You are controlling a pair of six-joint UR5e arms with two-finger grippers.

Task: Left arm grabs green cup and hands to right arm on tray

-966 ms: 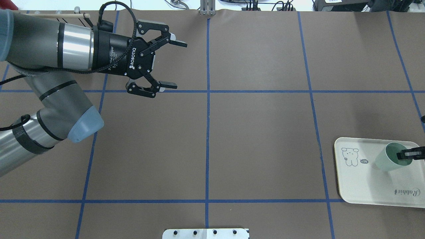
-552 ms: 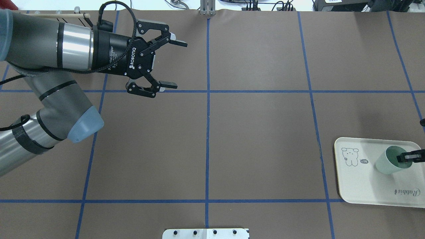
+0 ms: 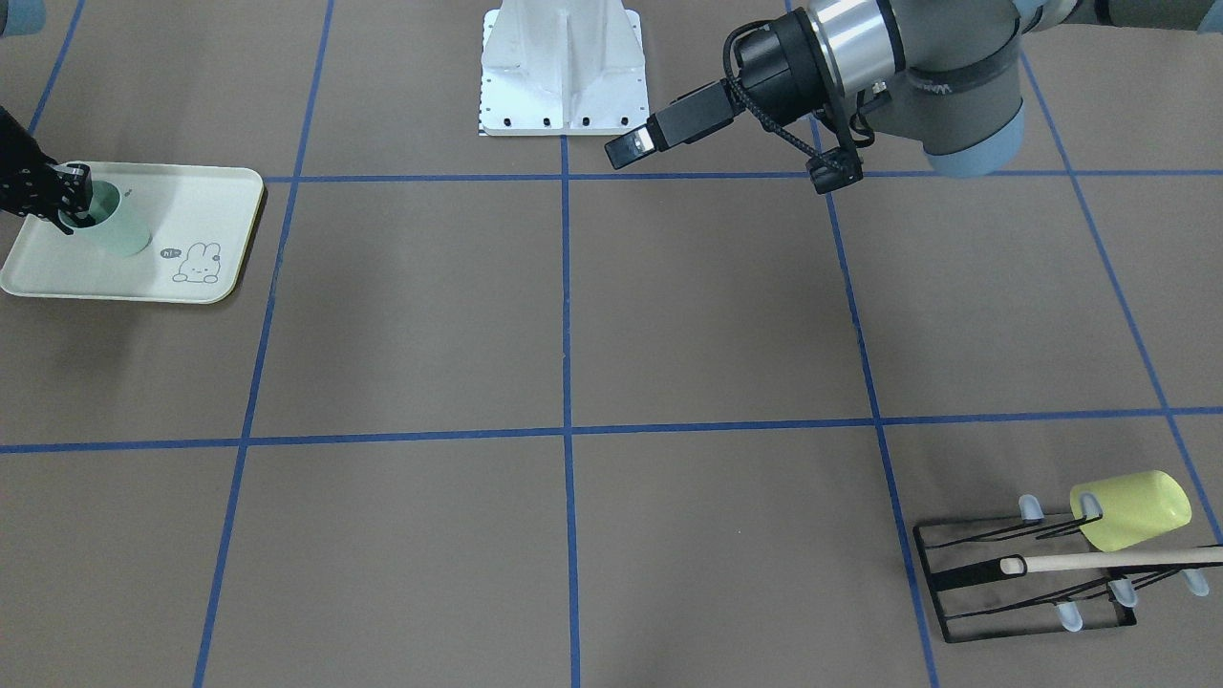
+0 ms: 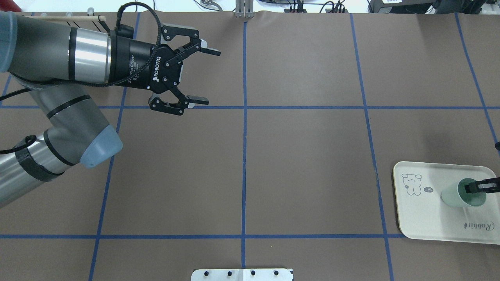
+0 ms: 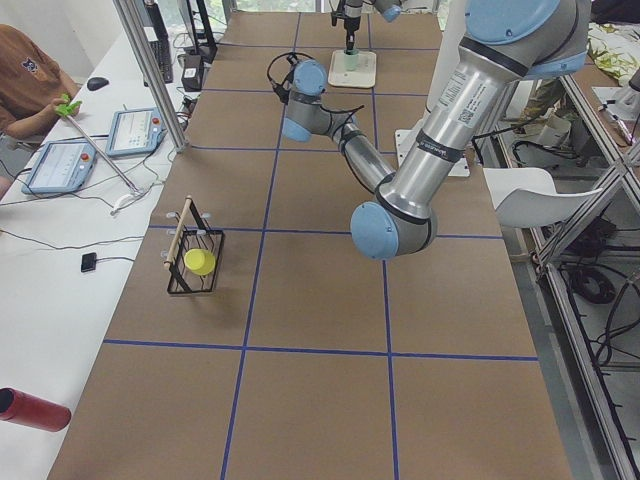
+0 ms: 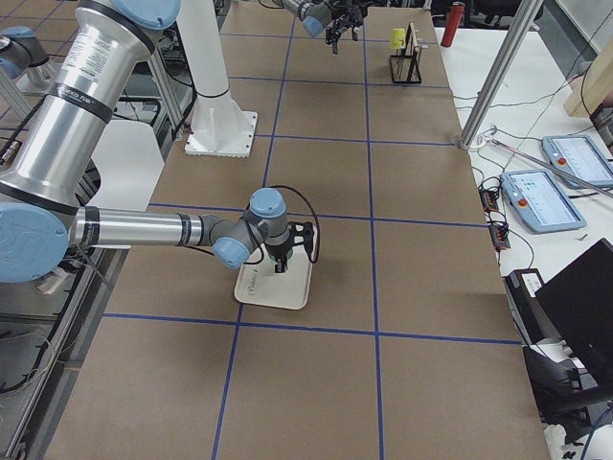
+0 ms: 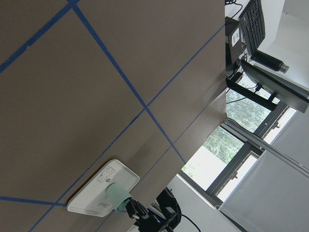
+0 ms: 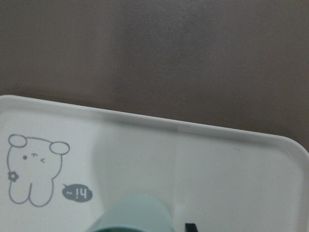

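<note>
grip: right end effector point(image 4: 470, 188) letting go of green cup point(image 4: 450, 197) rim, over tray point(image 4: 429, 218)
left end effector point(image 4: 209, 76): spread — well apart from cup

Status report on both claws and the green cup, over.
Left claw open, empty. Right claw letting go of green cup rim, over tray. Nothing else on tray.

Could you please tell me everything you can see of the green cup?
The green cup is a small, pale mint tumbler, smooth like plastic, handleless and slightly tapered; nothing but a pincer finger shows inside its open mouth. It stands roughly upright over the cream tray, apart from the rabbit drawing. The right pincer is letting go of its rim, one finger inside. Whether its base touches the tray cannot be told.
</note>
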